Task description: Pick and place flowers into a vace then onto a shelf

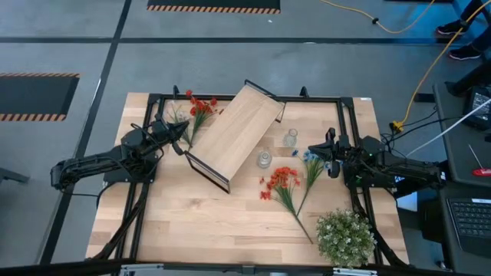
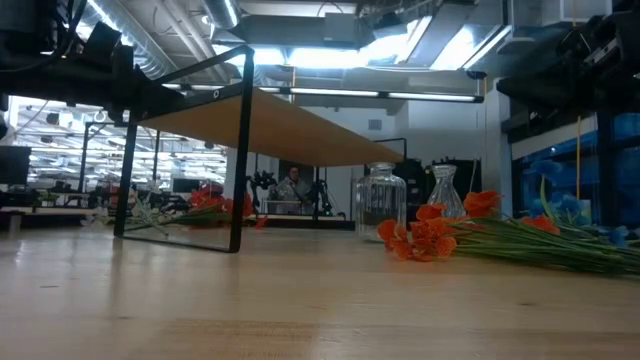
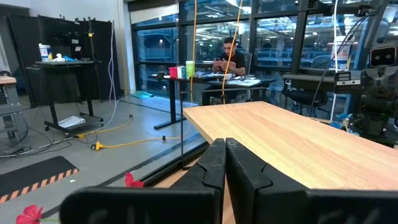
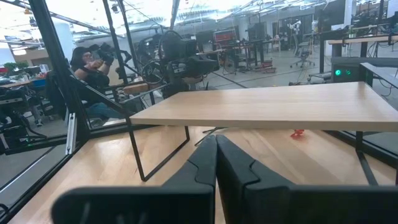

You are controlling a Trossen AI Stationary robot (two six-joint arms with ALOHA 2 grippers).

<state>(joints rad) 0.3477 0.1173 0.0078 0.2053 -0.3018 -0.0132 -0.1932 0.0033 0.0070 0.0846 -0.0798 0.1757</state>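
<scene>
The flowers are lying flat on the bench in two spots: a red-orange sprig [image 1: 281, 182] with papery little blossoms and thin green stems is sprawling just in front of the shelf, with a blue-blossomed sprig [image 1: 311, 165] fanning out right beside it, stems crossing low down. Another red bunch [image 1: 201, 107] is sitting at the far left corner, next to the shelf's far end.

The shelf [image 1: 234, 132] is a smooth light-wood board on a skinny black wire frame, standing at an angle across the middle of the bench [image 1: 199, 222]. Two clear glass vases are standing upright just off its right edge, a rounder jar-like one [image 1: 264, 159] and a narrower-necked one [image 1: 291, 138], both empty as far as I can see.

A bushy round green plant [image 1: 347, 236] with tiny pale blooms is sitting at the near right corner.

The left hand [image 1: 182, 132] is hovering by the shelf's left side, fingers clenched together on nothing. The right hand [image 1: 313, 149] is hanging right over the blue blossoms, also clenched and empty.
</scene>
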